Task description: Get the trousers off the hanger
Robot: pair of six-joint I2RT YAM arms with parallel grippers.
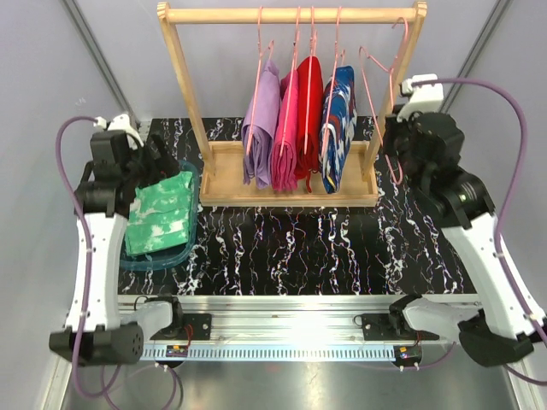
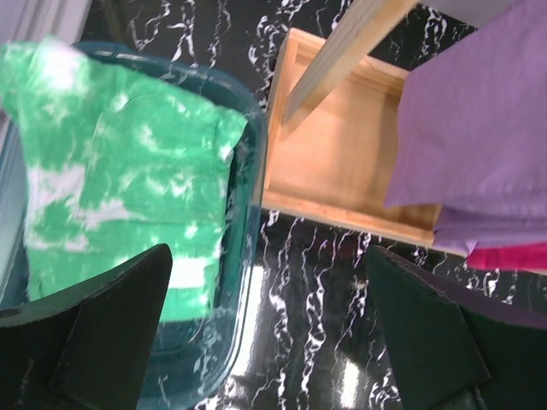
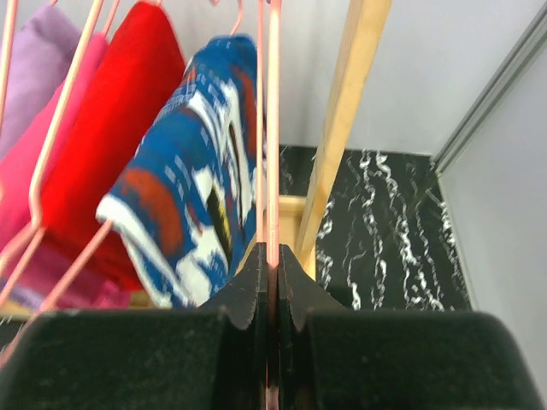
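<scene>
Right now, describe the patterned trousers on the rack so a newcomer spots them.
Find the wooden clothes rack on the black marbled table. The rightmost garment hanging from its rail is the navy blue trousers with white, red and yellow patches; its neighbours, the red pair, pink pair and lilac pair, are plain.

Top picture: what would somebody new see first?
The red trousers and blue patterned trousers hanging on the wooden rack at the back. Next, the green trousers lying in a tray on the left, and the right claw pinching a bare pink hanger.
</scene>
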